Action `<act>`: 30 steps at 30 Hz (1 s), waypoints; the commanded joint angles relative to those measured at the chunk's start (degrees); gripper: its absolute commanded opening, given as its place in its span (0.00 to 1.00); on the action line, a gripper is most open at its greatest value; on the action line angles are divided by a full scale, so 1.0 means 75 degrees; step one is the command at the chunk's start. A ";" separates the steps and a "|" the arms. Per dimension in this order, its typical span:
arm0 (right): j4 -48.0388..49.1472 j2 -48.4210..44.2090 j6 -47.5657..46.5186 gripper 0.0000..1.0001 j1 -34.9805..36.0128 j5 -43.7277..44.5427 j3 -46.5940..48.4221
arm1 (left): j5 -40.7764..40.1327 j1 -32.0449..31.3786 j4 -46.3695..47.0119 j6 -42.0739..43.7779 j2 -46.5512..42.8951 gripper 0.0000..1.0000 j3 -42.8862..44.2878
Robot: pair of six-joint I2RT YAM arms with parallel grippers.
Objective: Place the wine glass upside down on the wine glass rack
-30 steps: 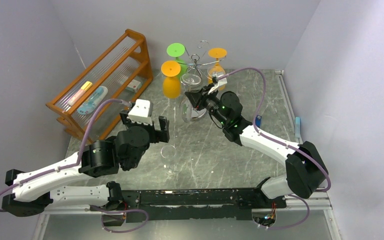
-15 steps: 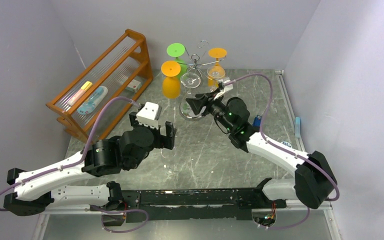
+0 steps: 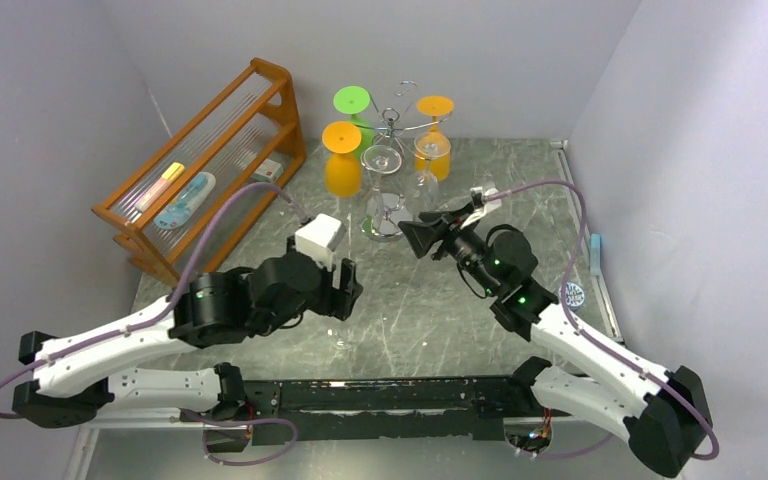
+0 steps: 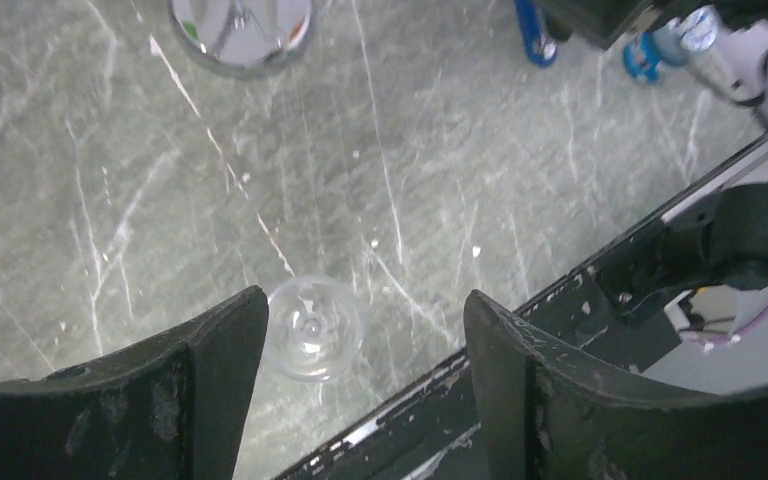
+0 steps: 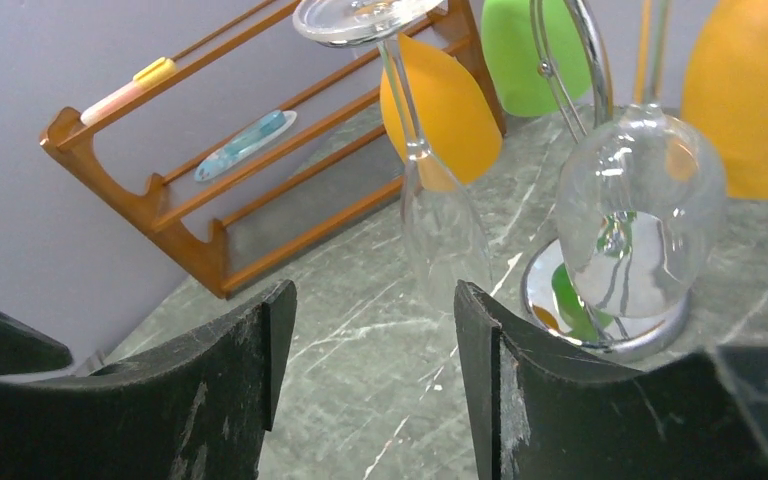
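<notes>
The wine glass rack (image 3: pixel 391 122) holds clear and coloured glasses (image 3: pixel 381 162) upside down. In front of it, the right hand (image 5: pixel 372 295) and the left hand (image 4: pixel 363 305) are spread and empty, the left above a standing wine glass (image 4: pixel 312 327).

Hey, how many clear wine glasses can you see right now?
3. Two hang upside down on the wine glass rack, a slim one and a rounder one. The third stands on the table beneath the open left pincer.

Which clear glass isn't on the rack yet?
The wine glass standing on the table under the left end effector; the other clear glasses hang upside down on the wine glass rack.
</notes>
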 commanded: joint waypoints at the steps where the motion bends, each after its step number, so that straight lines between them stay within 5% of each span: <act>1: -0.0772 -0.0634 0.0307 0.63 0.0023 0.0517 -0.0321 | 0.0561 -0.0039 -0.1105 -0.0671 0.0815 0.76 0.0288; 14: -0.1373 -0.0861 0.0775 0.62 0.0023 0.1009 -0.0551 | 0.0805 0.0031 -0.1323 -0.1265 0.2488 0.47 0.0032; 25: -0.1369 -0.0576 0.1119 0.62 0.0029 0.1083 -0.0590 | 0.0890 0.0053 -0.1258 -0.1251 0.2770 0.43 -0.0182; 30: -0.1673 -0.0603 0.1950 0.63 0.0023 0.1530 -0.0709 | 0.1042 0.0134 -0.1094 -0.1119 0.2905 0.23 -0.0265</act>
